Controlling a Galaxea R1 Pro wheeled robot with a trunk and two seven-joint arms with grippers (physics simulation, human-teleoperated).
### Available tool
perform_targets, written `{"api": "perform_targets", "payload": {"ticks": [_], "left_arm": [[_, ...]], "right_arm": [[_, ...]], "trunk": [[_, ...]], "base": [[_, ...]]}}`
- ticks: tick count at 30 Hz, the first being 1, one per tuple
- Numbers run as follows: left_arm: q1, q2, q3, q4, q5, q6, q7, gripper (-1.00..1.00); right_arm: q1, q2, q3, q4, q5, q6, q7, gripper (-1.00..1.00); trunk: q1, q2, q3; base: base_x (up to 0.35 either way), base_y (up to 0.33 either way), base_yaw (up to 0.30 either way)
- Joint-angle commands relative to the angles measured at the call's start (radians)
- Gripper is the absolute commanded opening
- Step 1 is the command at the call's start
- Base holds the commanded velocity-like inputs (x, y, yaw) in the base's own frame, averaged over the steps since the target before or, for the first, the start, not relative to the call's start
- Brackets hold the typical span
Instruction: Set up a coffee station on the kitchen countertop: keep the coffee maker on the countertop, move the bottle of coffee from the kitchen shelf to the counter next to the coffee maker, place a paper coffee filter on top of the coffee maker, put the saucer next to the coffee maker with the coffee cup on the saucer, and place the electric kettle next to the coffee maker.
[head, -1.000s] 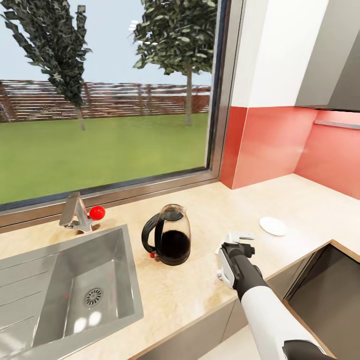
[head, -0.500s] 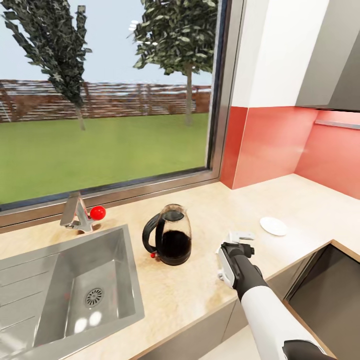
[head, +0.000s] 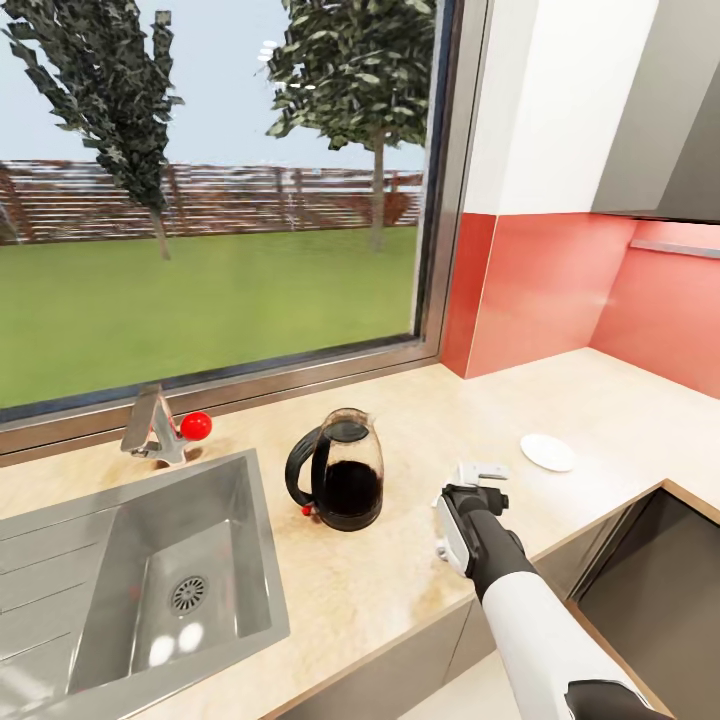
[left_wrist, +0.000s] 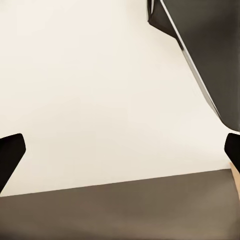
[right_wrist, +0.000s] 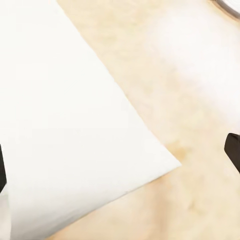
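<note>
Plainly, the thin white creased paper coffee filter (right_wrist: 65, 130) lies flat on the light tan wood-grain countertop (head: 600, 400), between the right gripper's (head: 480, 478) spread, empty fingers. Light and limp, it will likely crumple; pinching one edge seems safest. Nearby stand the rounded glass electric kettle (head: 340, 482) and small flat white saucer (head: 546, 452), beside a steel sink (head: 130, 570), red backsplash (head: 540, 290) and a garden window (head: 210, 200). The left gripper (left_wrist: 120, 155) hangs wide, holding nothing.
</note>
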Motion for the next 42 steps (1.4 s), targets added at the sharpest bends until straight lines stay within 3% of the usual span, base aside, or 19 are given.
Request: {"api": "perform_targets", "payload": {"ticks": [1,19,20,42], "left_arm": [[0.000,0.000,0.003,-0.001,-0.005,0.003,0.003,1.00],[0.000,-0.001,0.003,-0.001,-0.004,0.004,0.003,1.00],[0.000,-0.001,0.003,-0.001,-0.004,0.004,0.003,1.00],[0.000,-0.001,0.003,-0.001,-0.004,0.003,0.003,1.00]], "right_arm": [[-0.001,0.001,-0.002,-0.002,0.003,0.007,-0.001,1.00],[-0.001,0.001,-0.002,-0.037,0.003,0.034,0.000,1.00],[-0.001,0.001,-0.002,-0.037,0.003,0.034,0.000,-1.00],[-0.001,0.001,-0.002,-0.037,0.003,0.034,-0.001,-1.00]], "trunk": [[0.001,-0.002,-0.002],[0.001,-0.002,-0.002],[0.001,-0.002,-0.002],[0.001,-0.002,-0.002]], "base": [[0.000,0.000,0.000],[0.000,0.000,0.000],[0.000,0.000,0.000],[0.000,0.000,0.000]]}}
